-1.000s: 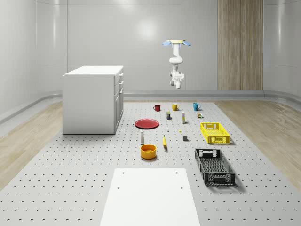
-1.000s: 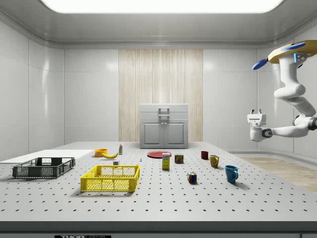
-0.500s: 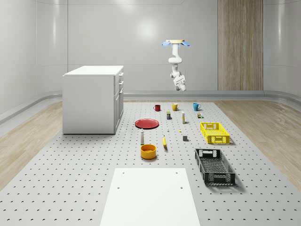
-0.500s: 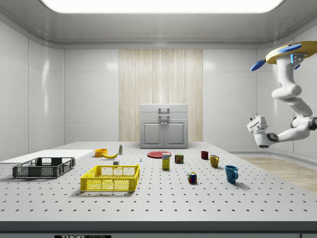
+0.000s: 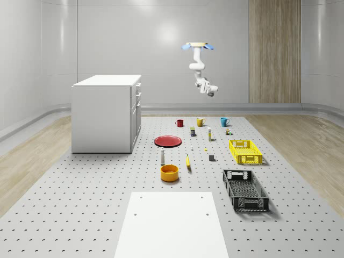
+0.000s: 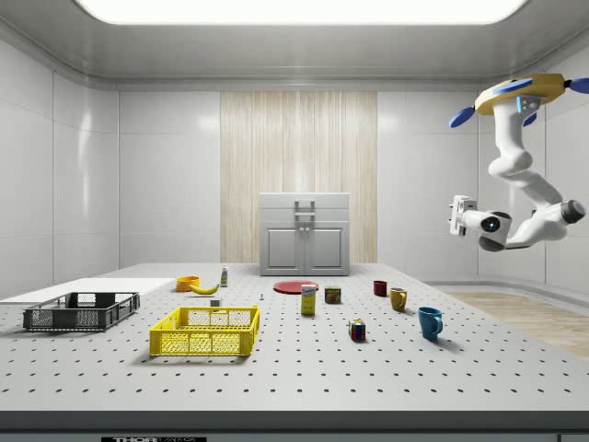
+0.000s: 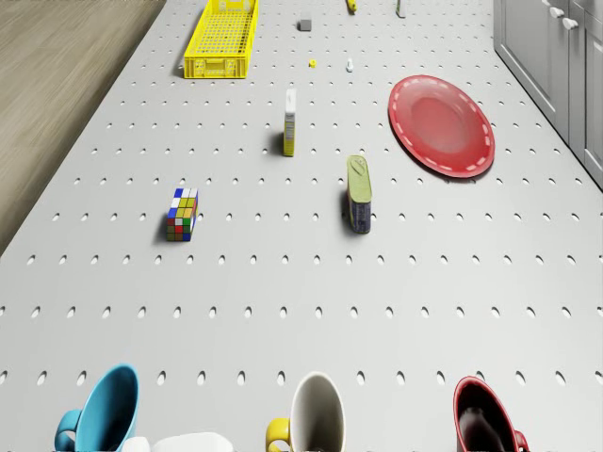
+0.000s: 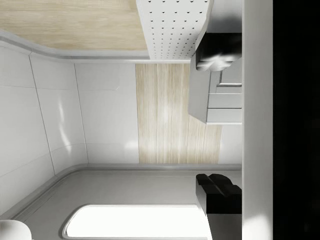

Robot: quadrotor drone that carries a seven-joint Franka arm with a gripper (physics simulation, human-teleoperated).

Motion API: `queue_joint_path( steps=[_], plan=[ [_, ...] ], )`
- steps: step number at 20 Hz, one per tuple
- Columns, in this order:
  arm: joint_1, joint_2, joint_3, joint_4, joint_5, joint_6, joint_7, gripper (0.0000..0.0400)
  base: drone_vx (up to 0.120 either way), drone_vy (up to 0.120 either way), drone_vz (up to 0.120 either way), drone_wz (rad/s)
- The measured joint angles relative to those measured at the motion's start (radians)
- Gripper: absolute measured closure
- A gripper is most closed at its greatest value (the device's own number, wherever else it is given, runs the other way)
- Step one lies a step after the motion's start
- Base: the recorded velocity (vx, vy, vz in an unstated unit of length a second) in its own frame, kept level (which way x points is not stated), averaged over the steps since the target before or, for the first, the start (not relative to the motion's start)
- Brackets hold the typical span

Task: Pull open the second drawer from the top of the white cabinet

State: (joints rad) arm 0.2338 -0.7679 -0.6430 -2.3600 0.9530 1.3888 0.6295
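The table [image 5: 97, 204] is carrying a cabinet [image 5: 105, 115], plate [image 5: 168, 141], mugs, crates — a white board [image 5: 172, 226] lying at its near edge.

3 mugs: red [image 7: 482, 421], yellow [image 7: 311, 414], blue [image 7: 102, 412]. 2 crates: yellow [image 5: 245, 151], black [image 5: 245, 190]. 1 red plate [image 7: 441, 125], 1 orange bowl [image 5: 169, 172], 1 banana [image 5: 188, 162], 1 puzzle cube [image 7: 182, 214], 1 white cabinet [image 5: 106, 113].

"What is seen around the room?"
"Shiny grey walls [image 5: 107, 48], one wooden wall panel [image 5: 274, 51], and a wood floor [image 5: 301, 145]."
"And above?"
"A big ceiling light [image 6: 299, 9] is switched on."
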Motion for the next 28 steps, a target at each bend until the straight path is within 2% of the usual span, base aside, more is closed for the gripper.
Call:
queue_joint_path(
  steps=[8,28],
  plan=[
    [0.077,-0.042,-0.072,-0.046,0.057,0.038,0.000,0.0100,0.120,-0.120,0.120,0.000],
    [0.207,-0.138,-0.145,-0.071,0.015,0.138,0.047,0.0100,0.120,-0.120,0.000,0.000]
  ],
)
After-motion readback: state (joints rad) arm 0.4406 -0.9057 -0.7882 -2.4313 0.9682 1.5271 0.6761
